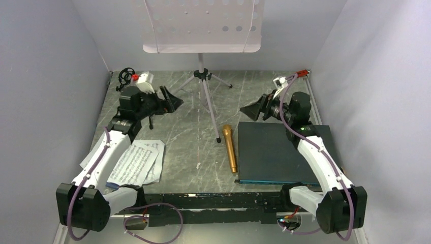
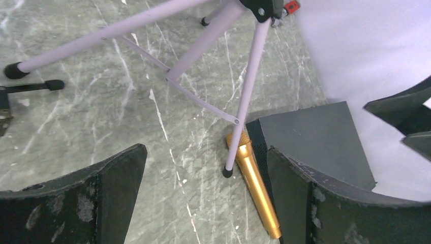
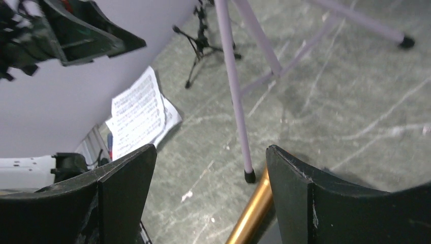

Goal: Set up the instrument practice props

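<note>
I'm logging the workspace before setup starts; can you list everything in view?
music stand: one, pale perforated desk on silver tripod, far centre
microphone stand: one, black, far left corner
sheet-music pages: a few, white, near left
microphone: one, gold, lying centre, beside the board's left edge
board: one, dark, flat, near right
small red item: one, far right corner, too small to identify
left gripper: one, black, open, empty
right gripper: one, black, open, empty

Grey marbled table (image 1: 188, 127). Music stand (image 1: 201, 30) on its tripod at back centre; microphone (image 1: 229, 148) flat between a tripod foot and the dark board (image 1: 277, 152); sheet music (image 1: 136, 162) near left; small black stand (image 1: 125, 77) back left.
</note>
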Action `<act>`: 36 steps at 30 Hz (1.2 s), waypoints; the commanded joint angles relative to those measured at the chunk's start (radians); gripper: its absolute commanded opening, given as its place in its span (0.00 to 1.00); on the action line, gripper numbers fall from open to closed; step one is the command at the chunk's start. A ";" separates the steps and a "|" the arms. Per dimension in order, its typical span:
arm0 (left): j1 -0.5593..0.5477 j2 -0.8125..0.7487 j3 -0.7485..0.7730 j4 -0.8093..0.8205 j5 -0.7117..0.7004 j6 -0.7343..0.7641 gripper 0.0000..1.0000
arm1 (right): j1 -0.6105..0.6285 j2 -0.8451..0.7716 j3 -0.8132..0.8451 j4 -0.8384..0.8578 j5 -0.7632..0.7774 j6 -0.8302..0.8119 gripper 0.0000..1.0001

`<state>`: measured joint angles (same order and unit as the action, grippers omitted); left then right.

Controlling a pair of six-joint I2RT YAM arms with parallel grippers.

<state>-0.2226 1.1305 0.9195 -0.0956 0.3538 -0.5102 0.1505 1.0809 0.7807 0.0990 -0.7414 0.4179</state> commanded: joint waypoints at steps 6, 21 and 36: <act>0.388 -0.011 0.012 0.279 0.515 -0.188 0.94 | -0.017 -0.035 0.306 -0.023 -0.017 0.055 0.85; 0.525 0.261 0.253 0.818 0.747 -0.539 0.94 | -0.038 0.211 0.760 -0.085 0.142 0.067 0.86; 0.525 0.202 0.289 0.583 0.725 -0.314 0.94 | -0.040 0.382 0.942 -0.151 0.277 0.031 0.75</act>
<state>0.3004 1.3643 1.2186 0.4870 1.0512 -0.8661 0.1143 1.4479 1.6539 -0.0574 -0.5247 0.4694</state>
